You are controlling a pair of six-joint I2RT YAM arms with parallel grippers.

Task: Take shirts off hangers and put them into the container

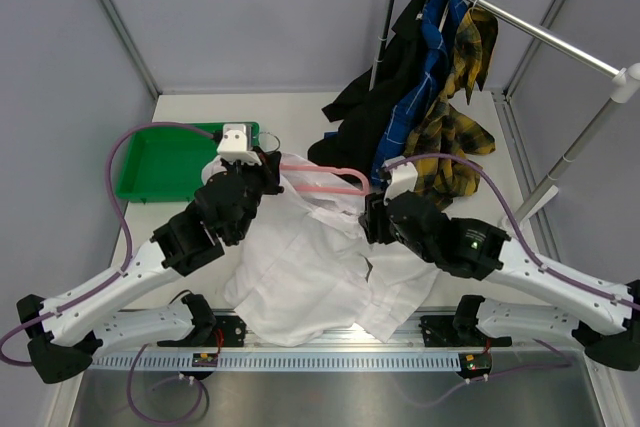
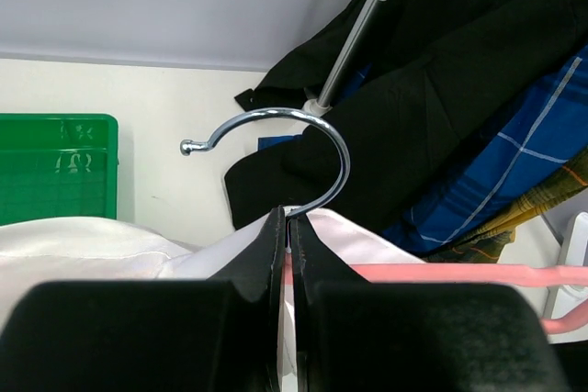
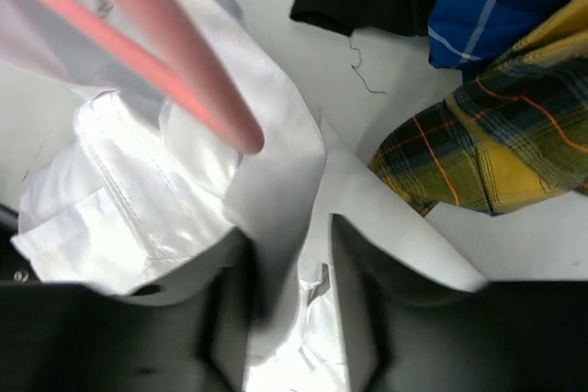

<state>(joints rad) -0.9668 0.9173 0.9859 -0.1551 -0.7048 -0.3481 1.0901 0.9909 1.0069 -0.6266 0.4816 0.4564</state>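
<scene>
A plain white shirt (image 1: 300, 277) of thin, creased cloth is being shown crumpled in a loose heap on the pale desk (image 1: 200, 112), between the two arms. A slim pink hanger (image 1: 330, 190) is being carried at the far edge of this heap, partly under the cloth. Its bright, silvery wire hook (image 2: 345, 162) is being seen curving up and over to the left. A shallow green tray (image 1: 150, 162) with a low rim is being seen at the desk's far left, just beside the heap.

Behind, a black shirt (image 1: 375, 97), a blue plaid shirt (image 1: 420, 77) and a yellow-and-black plaid shirt (image 1: 455, 127) are being hung from a white-and-silver rail (image 1: 520, 22). Their lower ends are being draped onto the desk near the hanger.

The left arm is being stretched forward over the heap, and the left fingers (image 2: 262, 263) are being pressed together on the wire at the foot of the hook. The right arm is being bent inward, low over the cloth. The right fingers (image 3: 395, 319) are being held apart, with a fold of the white shirt lying in the gap.
</scene>
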